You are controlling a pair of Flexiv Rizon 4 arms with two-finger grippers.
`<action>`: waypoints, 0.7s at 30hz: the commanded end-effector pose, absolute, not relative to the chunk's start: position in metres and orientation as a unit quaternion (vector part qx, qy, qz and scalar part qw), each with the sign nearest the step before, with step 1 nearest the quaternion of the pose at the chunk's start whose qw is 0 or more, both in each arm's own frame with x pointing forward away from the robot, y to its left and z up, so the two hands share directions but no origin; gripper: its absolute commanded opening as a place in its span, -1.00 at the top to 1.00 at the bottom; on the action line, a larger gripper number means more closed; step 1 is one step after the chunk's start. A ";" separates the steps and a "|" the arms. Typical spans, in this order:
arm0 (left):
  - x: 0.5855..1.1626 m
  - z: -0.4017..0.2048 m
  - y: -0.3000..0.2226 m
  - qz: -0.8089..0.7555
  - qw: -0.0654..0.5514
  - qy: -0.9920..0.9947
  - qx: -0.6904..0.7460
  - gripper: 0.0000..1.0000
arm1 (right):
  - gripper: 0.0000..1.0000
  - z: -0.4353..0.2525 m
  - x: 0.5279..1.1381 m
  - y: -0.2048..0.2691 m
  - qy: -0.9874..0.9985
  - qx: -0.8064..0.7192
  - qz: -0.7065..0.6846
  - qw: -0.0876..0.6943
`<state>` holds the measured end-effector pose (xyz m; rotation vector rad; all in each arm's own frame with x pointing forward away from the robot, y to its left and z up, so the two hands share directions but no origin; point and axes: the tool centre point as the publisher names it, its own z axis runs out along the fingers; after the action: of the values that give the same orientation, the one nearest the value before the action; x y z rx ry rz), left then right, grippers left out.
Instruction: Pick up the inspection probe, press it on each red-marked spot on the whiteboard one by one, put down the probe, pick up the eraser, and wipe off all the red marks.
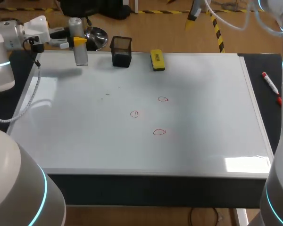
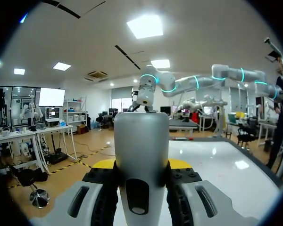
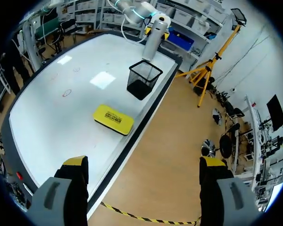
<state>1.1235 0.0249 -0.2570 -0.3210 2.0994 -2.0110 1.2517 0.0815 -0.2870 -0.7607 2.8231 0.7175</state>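
The grey cylindrical probe (image 1: 80,52) stands upright over the whiteboard's (image 1: 203,117) far left corner, with my left gripper (image 1: 79,41) shut on it. In the left wrist view the probe (image 2: 141,141) fills the space between the yellow-tipped fingers of the left gripper (image 2: 141,165). Three red circles (image 1: 163,99) (image 1: 134,113) (image 1: 159,132) are drawn mid-board. The yellow eraser (image 1: 157,60) lies at the far edge. My right gripper (image 3: 145,179) hangs open and empty, high beyond that edge, with the eraser (image 3: 113,119) ahead of it.
A black mesh cup (image 1: 121,51) stands at the far edge between probe and eraser; the right wrist view also shows this cup (image 3: 143,78). A red marker (image 1: 271,87) lies on the dark table to the right of the board.
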 end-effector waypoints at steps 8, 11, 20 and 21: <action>1.122 -0.256 0.024 -0.683 0.110 0.713 -0.110 1.00 | -1.00 -0.291 1.231 0.103 0.935 -0.334 0.118 -0.012; 1.122 -0.256 0.024 -0.683 0.110 0.713 -0.110 1.00 | -1.00 -0.295 1.224 0.106 0.930 -0.353 0.100 0.007; 1.122 -0.256 0.024 -0.683 0.110 0.713 -0.110 1.00 | -1.00 -0.310 1.213 0.110 0.913 -0.400 0.050 0.065; 1.122 -0.256 0.024 -0.683 0.110 0.713 -0.110 1.00 | -1.00 -0.311 1.212 0.111 0.910 -0.407 0.046 0.070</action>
<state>1.1235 0.0250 -0.2570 -0.3212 2.0994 -2.0110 1.2259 0.1105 -0.3125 -1.2593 2.8134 0.4280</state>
